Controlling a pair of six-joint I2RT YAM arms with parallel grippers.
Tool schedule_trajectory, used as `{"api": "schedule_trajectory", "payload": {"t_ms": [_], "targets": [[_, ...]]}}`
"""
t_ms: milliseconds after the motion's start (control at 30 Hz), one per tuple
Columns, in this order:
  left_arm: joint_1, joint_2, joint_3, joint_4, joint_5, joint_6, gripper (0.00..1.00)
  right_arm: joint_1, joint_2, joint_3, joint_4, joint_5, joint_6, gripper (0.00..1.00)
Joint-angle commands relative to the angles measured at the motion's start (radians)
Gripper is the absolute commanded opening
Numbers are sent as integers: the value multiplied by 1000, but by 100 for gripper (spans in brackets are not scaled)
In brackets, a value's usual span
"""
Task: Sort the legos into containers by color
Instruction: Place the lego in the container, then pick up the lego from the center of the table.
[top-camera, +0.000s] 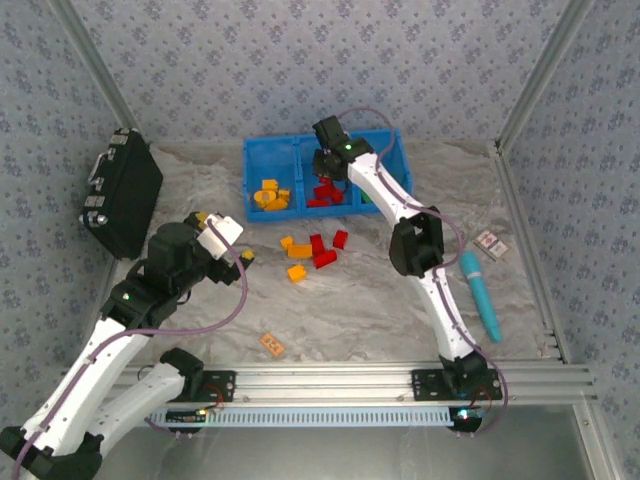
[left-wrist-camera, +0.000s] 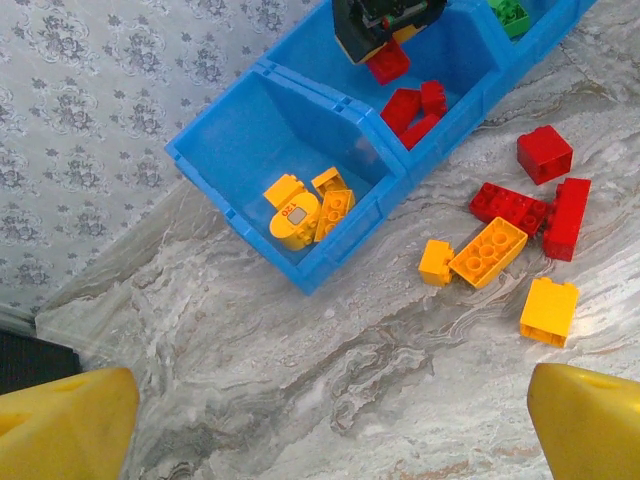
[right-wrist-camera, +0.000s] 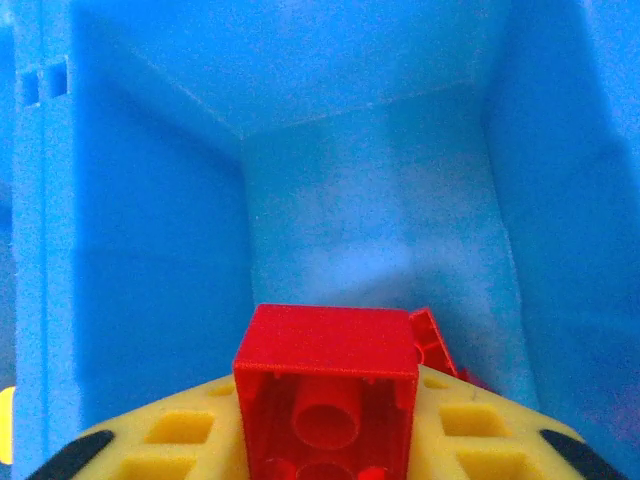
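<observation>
The blue bin (top-camera: 248, 150) stands at the back with three compartments: yellow legos (left-wrist-camera: 305, 208) on the left, red legos (left-wrist-camera: 412, 108) in the middle, a green lego (left-wrist-camera: 510, 15) on the right. My right gripper (top-camera: 326, 165) hangs over the middle compartment (right-wrist-camera: 150, 250), opening around a red lego (right-wrist-camera: 328, 385); another red brick (right-wrist-camera: 432, 340) lies below it. Several loose red and yellow legos (top-camera: 315, 250) lie on the table in front of the bin. My left gripper (left-wrist-camera: 335, 430) stands open above bare table, left of that pile, with nothing between its fingers.
A black hard case (top-camera: 125, 195) leans at the far left. A teal pen-like tool (top-camera: 480, 295) and a small card (top-camera: 490, 243) lie right of the right arm. A flat orange tag (top-camera: 272, 344) lies near the front rail (top-camera: 350, 380).
</observation>
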Motion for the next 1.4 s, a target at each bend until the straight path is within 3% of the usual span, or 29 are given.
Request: {"api": "schedule_trajectory", "payload": {"t_ms": [0, 267, 433, 567, 800, 900, 1000, 1133, 1367], "targets": [[-6, 1, 8, 7, 4, 14, 100, -2, 34, 66, 41, -32, -83, 46], [-6, 11, 14, 10, 1, 24, 100, 6, 35, 67, 21, -6, -116, 50], [-6, 20, 16, 20, -1, 29, 100, 17, -48, 39, 5, -5, -187, 52], [-6, 24, 11, 26, -29, 69, 100, 29, -178, -105, 60, -74, -337, 57], [-6, 14, 8, 25, -71, 110, 100, 80, -426, -417, 59, -51, -610, 56], [-6, 21, 11, 25, -60, 105, 100, 72, -500, -495, 19, -87, -645, 56], [-6, 33, 18, 27, -50, 100, 100, 53, -527, -498, -64, -54, -553, 57], [-7, 52, 28, 30, -48, 98, 100, 48, -534, -508, -194, 11, -226, 60], [-14, 50, 40, 20, -60, 116, 100, 60, -647, -854, 19, -37, 167, 60]]}}
